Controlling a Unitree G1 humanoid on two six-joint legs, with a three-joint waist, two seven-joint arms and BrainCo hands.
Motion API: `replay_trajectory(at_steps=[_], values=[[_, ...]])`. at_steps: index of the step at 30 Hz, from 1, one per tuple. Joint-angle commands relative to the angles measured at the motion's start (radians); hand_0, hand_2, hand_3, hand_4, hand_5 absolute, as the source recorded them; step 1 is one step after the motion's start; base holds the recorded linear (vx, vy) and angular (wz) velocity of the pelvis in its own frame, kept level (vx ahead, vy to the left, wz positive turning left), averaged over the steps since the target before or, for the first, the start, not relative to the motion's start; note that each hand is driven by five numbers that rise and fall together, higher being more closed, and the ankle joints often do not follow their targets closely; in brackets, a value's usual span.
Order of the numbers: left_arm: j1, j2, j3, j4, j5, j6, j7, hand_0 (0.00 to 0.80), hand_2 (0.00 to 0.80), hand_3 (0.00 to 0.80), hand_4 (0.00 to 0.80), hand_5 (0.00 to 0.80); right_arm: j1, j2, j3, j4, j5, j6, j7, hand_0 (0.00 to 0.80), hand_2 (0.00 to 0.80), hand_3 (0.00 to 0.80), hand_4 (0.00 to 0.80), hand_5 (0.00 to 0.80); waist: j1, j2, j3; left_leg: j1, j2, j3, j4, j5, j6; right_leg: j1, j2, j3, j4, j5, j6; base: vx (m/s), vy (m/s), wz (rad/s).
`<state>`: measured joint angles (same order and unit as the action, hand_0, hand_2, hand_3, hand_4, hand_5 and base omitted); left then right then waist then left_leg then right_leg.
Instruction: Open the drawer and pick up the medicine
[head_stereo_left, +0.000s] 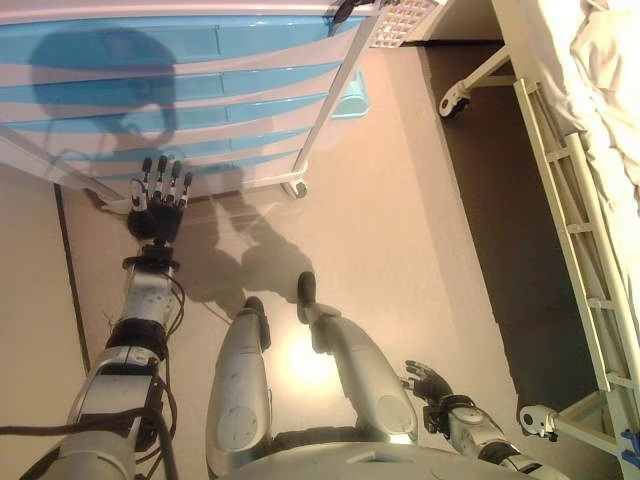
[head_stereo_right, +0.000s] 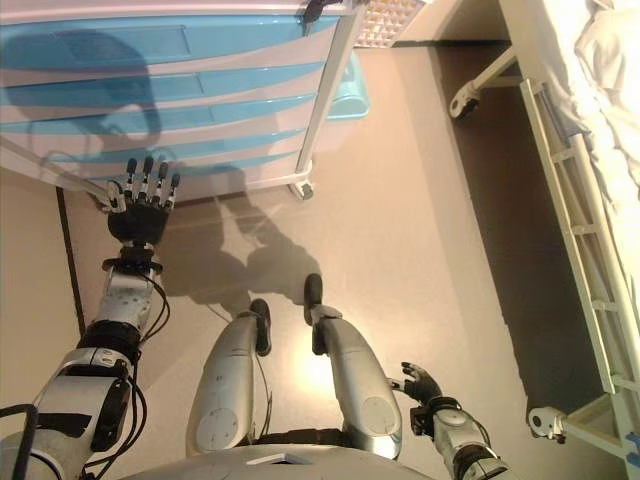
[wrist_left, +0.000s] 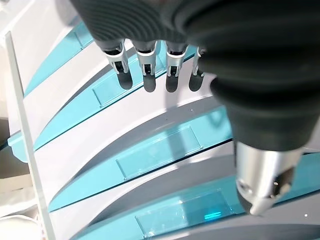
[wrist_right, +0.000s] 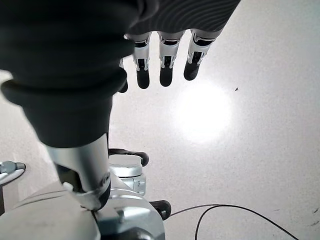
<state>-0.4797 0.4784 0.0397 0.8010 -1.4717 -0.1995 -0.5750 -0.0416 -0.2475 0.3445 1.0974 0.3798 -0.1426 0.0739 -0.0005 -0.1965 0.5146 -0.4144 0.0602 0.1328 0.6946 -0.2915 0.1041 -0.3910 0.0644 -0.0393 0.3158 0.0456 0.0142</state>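
A white cabinet with several blue drawers (head_stereo_left: 170, 80) stands ahead at the upper left, every drawer front pushed in. My left hand (head_stereo_left: 158, 205) is stretched toward its lower drawers, fingers straight and spread, their tips just short of the fronts. In the left wrist view the fingers (wrist_left: 150, 80) hover before the blue drawer fronts (wrist_left: 155, 150), touching nothing. My right hand (head_stereo_left: 428, 383) hangs low at my right side with relaxed fingers, over bare floor (wrist_right: 240, 140). No medicine shows in any view.
A bed with a white rail (head_stereo_left: 580, 230) and wheels (head_stereo_left: 455, 100) runs along the right. A turquoise tray (head_stereo_left: 350, 98) lies on the floor past the cabinet's right leg (head_stereo_left: 295, 187). Tan floor spreads between cabinet and bed.
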Motion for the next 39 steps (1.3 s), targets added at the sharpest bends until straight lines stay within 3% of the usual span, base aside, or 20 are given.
replay_trajectory(at_steps=[1,7,11,18,27,35,39], values=[[0.049,0.011,0.042,-0.063,0.021,-0.014,-0.026,0.000,0.000,0.000,0.000,0.000,0.101,0.084,0.073,-0.067,-0.039,0.006,0.030,0.000,0.000,0.000,0.000,0.000,0.021,0.002,-0.068,-0.098,-0.095,-0.018,0.013,0.115,-0.023,0.120,-0.008,0.005,-0.032,-0.010,0.042,0.085,-0.003,0.05],[0.065,0.014,0.052,-0.077,0.060,-0.039,0.023,0.000,0.000,0.000,0.000,0.000,0.142,0.086,0.073,-0.057,-0.049,-0.002,0.026,0.000,0.000,0.000,0.000,0.000,0.019,0.002,-0.086,-0.068,-0.102,-0.020,0.004,0.124,-0.027,0.132,-0.012,0.004,-0.026,-0.004,0.053,0.092,0.004,0.01],[0.094,0.026,0.067,-0.080,0.201,-0.180,0.221,0.000,0.000,0.000,0.000,0.000,0.174,0.082,0.048,-0.044,-0.056,-0.011,0.019,0.000,0.000,0.000,0.000,0.000,0.015,0.009,-0.105,-0.012,-0.117,-0.019,-0.038,0.119,-0.029,0.146,-0.023,0.010,-0.032,0.007,0.068,0.098,0.026,-0.03],[0.197,-0.010,0.091,-0.089,0.172,-0.198,0.215,0.000,0.000,0.000,0.000,0.000,0.200,0.055,-0.031,-0.032,-0.097,-0.015,0.022,0.000,0.000,0.000,0.000,0.000,0.010,0.037,-0.131,0.077,-0.130,-0.013,-0.151,0.179,-0.035,0.177,-0.061,0.010,-0.049,0.025,0.071,0.071,0.059,-0.02],[0.248,-0.025,0.113,-0.058,0.145,-0.119,0.219,0.000,0.000,0.000,0.000,0.000,0.212,0.011,-0.108,-0.030,-0.135,0.038,-0.009,0.000,0.000,0.000,0.000,0.000,-0.015,0.081,-0.155,0.161,-0.110,-0.001,-0.249,0.253,-0.056,0.238,-0.094,0.018,-0.072,0.030,0.048,0.091,0.076,0.04],[0.242,-0.024,0.122,0.004,0.083,-0.028,0.218,0.000,0.000,0.000,0.000,0.000,0.223,-0.019,-0.158,-0.012,-0.150,-0.001,-0.001,0.000,0.000,0.000,0.000,0.000,-0.045,0.085,-0.175,0.222,-0.095,0.014,-0.287,0.249,-0.059,0.276,-0.102,0.030,-0.092,0.032,0.047,0.056,0.001,-0.10],[0.210,-0.035,0.096,0.039,0.087,-0.029,0.229,0.000,0.000,0.000,0.000,0.000,0.218,-0.028,-0.146,-0.035,-0.170,-0.055,-0.024,0.000,0.000,0.000,0.000,0.000,-0.059,0.082,-0.169,0.220,-0.086,0.021,-0.274,0.249,-0.060,0.285,-0.103,0.036,-0.098,0.031,0.041,0.010,-0.009,-0.02]])
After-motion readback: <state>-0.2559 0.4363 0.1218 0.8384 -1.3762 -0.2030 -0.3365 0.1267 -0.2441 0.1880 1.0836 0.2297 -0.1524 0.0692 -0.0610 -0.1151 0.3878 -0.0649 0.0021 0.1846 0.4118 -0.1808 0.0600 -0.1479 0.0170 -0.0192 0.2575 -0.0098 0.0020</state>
